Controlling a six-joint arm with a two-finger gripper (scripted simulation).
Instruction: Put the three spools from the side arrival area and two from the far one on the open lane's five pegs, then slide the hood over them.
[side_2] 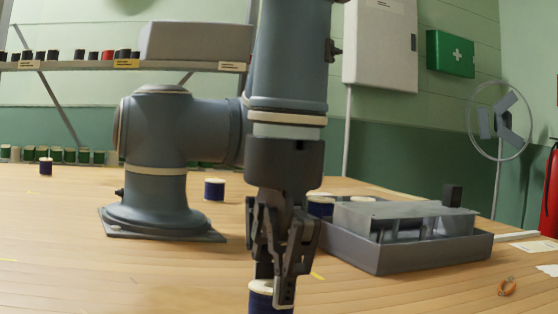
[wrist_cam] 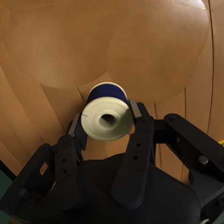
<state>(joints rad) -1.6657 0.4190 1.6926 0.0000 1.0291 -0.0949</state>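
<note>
My gripper (side_2: 272, 295) stands straight down over a navy spool (side_2: 261, 296) with cream ends, upright on the wooden table near its front edge. From the wrist camera the two finger pads sit against opposite sides of the spool (wrist_cam: 107, 115), gripping it. Behind and to the right lies the grey tray (side_2: 405, 240) with its pegs, one end covered by the light grey hood (side_2: 402, 215). A navy spool (side_2: 320, 204) stands at the tray's open end. Another navy spool (side_2: 214, 189) stands beside the arm's base, and one more (side_2: 45, 165) far left.
Behind the table runs a green wall with a shelf of dark spools and a row of green spools (side_2: 55, 154) at the table's back edge. The arm's base (side_2: 155, 200) stands left of the middle. Small orange pliers (side_2: 506, 286) lie at right.
</note>
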